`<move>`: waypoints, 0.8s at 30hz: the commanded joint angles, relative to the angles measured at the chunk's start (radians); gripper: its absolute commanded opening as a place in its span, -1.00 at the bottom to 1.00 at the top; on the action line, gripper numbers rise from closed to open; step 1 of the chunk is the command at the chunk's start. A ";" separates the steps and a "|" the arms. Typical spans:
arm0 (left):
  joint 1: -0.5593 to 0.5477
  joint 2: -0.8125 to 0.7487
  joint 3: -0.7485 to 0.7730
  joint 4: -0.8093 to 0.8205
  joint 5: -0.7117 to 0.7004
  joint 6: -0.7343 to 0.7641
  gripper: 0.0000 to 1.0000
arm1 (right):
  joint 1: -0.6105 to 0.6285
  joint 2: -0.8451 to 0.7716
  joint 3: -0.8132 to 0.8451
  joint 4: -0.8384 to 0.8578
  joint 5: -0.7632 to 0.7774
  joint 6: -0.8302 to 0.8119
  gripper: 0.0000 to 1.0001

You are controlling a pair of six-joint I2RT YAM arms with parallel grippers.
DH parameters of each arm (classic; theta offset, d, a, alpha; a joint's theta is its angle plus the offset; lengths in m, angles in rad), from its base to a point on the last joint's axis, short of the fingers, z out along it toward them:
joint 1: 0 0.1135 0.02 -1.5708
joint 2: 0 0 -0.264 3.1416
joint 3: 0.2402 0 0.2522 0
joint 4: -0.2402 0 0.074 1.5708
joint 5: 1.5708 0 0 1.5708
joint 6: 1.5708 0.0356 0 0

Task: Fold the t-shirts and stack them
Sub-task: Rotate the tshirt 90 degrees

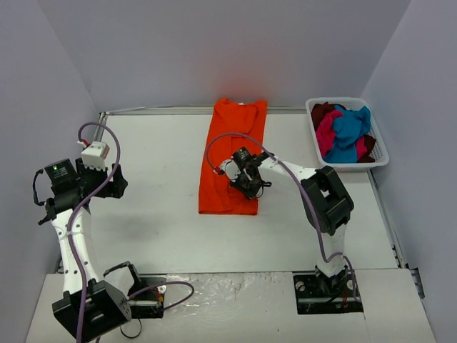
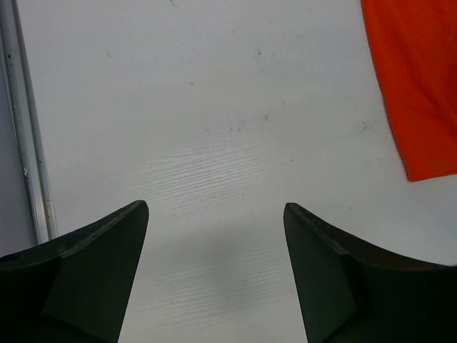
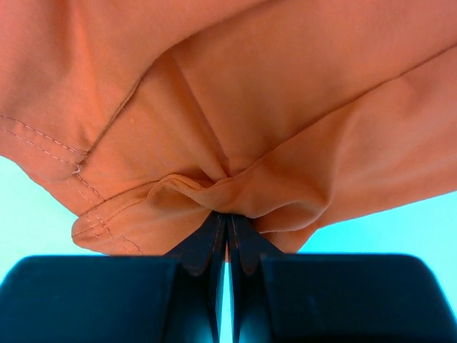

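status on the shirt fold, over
Right gripper shut on orange t-shirt, cloth bunched. Left gripper open over table, off the cloth. Other shirts in white basket. Nothing in the way.

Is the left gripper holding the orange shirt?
No: the left gripper stands open above the table, the orange shirt lying apart from it.

Right wrist cam: orange shirt (image 3: pixel 285 107) ran off frame above the right hand (image 3: pixel 226 218); the pinched fold was hidden between its fingers (image 3: pixel 200 250). Bunched shirts (image 1: pixel 344 132) in the basket (image 1: pixel 353 168) were too tangled to count.

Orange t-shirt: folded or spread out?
Partly folded: the orange t-shirt lies as a long narrow strip, no sleeves sticking out; the right gripper is shut on bunched cloth near its hem.
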 commanded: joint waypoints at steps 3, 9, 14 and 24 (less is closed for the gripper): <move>0.005 -0.011 0.009 -0.007 0.049 0.011 0.52 | -0.017 -0.031 -0.088 -0.104 0.090 -0.001 -1.00; 0.003 -0.012 0.007 -0.012 0.074 0.019 0.57 | -0.028 -0.076 -0.135 -0.109 0.090 0.008 -1.00; -0.012 -0.007 0.010 -0.023 0.077 0.028 0.57 | -0.029 -0.099 -0.155 -0.109 0.090 0.008 -1.00; -0.086 0.024 0.032 -0.035 0.045 0.031 0.64 | -0.031 -0.143 -0.088 -0.193 0.009 -0.027 -1.00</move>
